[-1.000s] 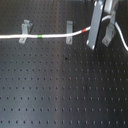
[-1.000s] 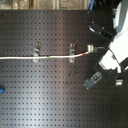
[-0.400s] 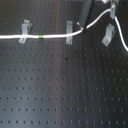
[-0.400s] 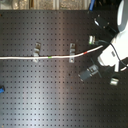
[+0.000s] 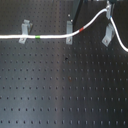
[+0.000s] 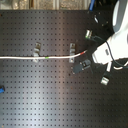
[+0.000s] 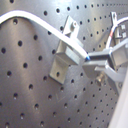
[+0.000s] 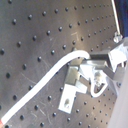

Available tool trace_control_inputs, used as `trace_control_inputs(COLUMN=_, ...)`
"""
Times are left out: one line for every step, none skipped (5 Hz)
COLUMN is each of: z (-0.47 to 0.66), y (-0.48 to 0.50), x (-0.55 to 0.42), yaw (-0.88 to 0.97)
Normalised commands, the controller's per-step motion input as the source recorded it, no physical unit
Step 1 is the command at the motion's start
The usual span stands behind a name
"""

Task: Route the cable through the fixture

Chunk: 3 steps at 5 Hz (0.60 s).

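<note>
Pinches the white cable (image 7: 40, 25) in the tool (image 7: 92, 62), shut tight on it just beside a metal clip (image 7: 62, 57) in the first wrist view. Rides higher than a second ago, lifting the cord off the counter (image 5: 60, 85) above the third clip (image 5: 106, 37), apparently not yet seated there. Runs on past the red band (image 5: 85, 28), middle clip (image 5: 69, 35), green band (image 5: 37, 37) and far clip (image 5: 23, 35), both seemingly threaded.
</note>
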Motion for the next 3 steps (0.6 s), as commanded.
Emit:
trace_control_inputs(z=0.42, y=0.043, x=-0.15, yaw=0.0)
trace_control_inputs(z=0.26, y=0.23, x=-0.124, yaw=0.21)
trace_control_inputs(z=0.21, y=0.187, x=-0.073, yaw=0.27)
